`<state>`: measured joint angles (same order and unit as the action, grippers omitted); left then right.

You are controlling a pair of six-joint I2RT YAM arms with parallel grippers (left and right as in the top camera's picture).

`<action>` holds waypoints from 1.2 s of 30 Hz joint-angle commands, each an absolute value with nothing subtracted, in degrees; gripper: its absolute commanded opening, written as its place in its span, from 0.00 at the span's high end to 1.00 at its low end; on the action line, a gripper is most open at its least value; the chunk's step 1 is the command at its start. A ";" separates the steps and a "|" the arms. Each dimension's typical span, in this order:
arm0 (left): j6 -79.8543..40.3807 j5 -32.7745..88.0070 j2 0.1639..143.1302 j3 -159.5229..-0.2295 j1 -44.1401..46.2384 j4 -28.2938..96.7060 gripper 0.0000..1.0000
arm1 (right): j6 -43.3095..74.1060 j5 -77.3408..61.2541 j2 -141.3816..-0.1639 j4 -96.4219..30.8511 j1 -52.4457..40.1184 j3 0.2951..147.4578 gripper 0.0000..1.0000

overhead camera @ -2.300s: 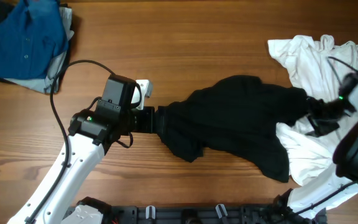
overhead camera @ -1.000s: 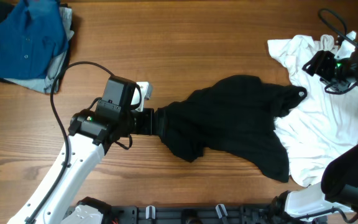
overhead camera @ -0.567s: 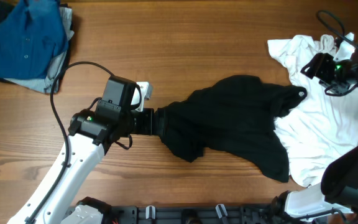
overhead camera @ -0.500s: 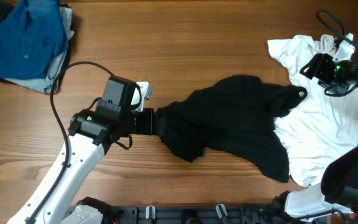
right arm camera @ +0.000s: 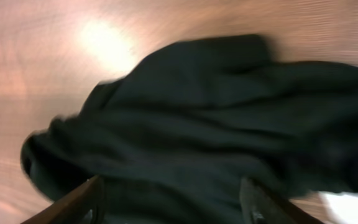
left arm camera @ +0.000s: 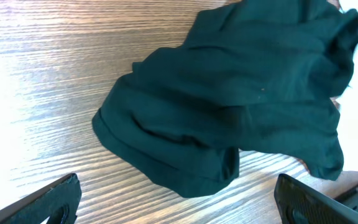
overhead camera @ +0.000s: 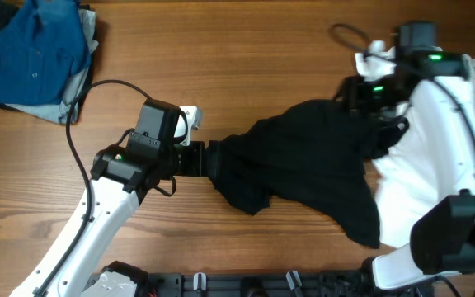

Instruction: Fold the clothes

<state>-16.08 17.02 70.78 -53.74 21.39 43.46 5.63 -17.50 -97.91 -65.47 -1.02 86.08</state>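
Swung left over black T-shirt [overhead camera: 303, 157], right gripper [right arm camera: 171, 190] agape, left gripper [left arm camera: 179, 194] likewise; might snag overlapped white T-shirt [overhead camera: 435, 190] too.

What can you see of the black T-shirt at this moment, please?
The black T-shirt looks like soft, thin fabric. It is crumpled into a wrinkled heap stretched across the middle of the wooden table. No logo shows. Its right end overlaps the white T-shirt. Its left fold lies on the table below the open left gripper, ungripped. The open right gripper is over its upper right part; contact cannot be told.
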 commanded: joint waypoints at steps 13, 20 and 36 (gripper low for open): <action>-17.21 15.70 70.85 -54.26 20.08 48.14 0.00 | 11.86 -19.11 -109.08 -68.16 0.36 86.89 0.25; -17.41 15.99 72.05 -54.24 20.08 47.79 0.09 | 11.38 -16.14 -111.98 -70.15 -0.16 86.70 0.25; -17.63 35.88 89.25 -54.22 20.14 39.92 0.05 | 10.52 -16.10 -111.42 -70.13 -0.19 87.39 0.23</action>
